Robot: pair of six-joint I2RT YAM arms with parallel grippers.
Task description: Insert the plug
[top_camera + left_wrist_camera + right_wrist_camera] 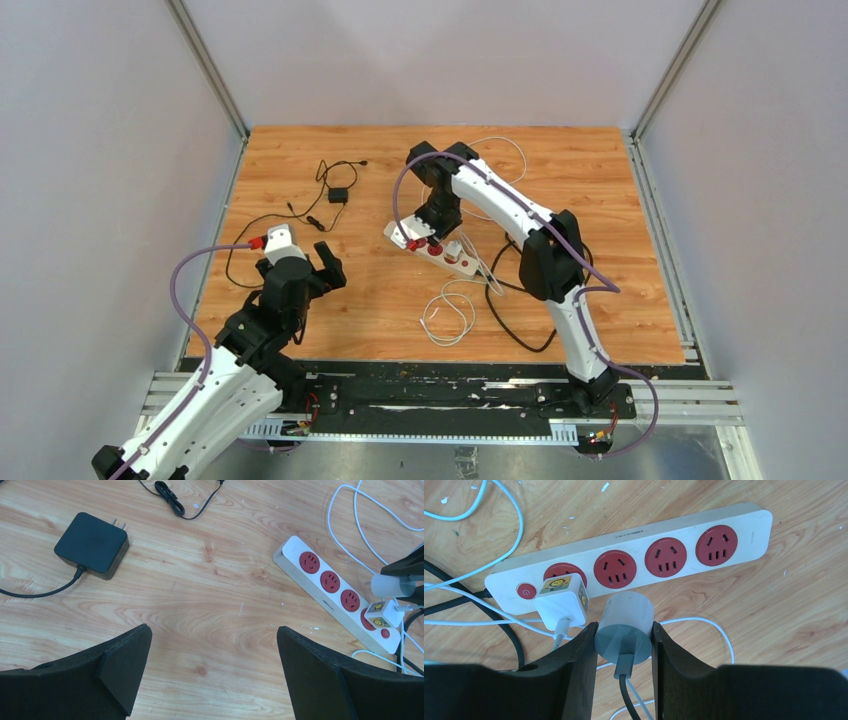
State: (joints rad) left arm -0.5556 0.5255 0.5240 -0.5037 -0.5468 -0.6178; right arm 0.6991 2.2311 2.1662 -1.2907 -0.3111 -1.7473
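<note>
Presently: grey plug (626,612), lower centre of right wrist view, pinched by right gripper (624,630) just short of the power strip (639,530), seemingly lining up with a free red socket (615,569); left gripper (212,632) spread wide, empty, standing clear.

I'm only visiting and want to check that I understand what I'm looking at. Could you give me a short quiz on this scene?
1. True or false: the right tool grips a grey plug.
2. How many red sockets on the power strip are free? A) one B) three C) four
3. Fill in: the left tool is ____ and holds nothing.
Key: 1 true; 2 B, since the white charger fills one of four; 3 open.
</note>
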